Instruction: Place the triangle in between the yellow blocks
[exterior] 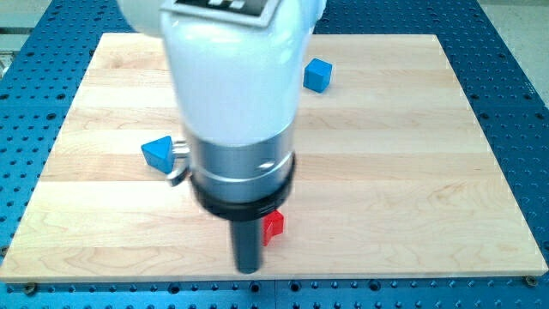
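Note:
The blue triangle block (157, 153) lies on the wooden board (412, 154) at the view's left, just left of the arm's body. A blue cube (316, 75) sits near the view's top, right of the arm. A red block (273, 226) shows partly beside the rod, low in the middle. My tip (248, 269) is at the board's bottom edge, just left of and below the red block, well right of and below the triangle. No yellow block shows; the arm's white and silver body (236, 103) hides much of the board's middle.
A blue perforated metal table (523, 51) surrounds the board on all sides. A small grey part (179, 151) of the arm sticks out next to the triangle.

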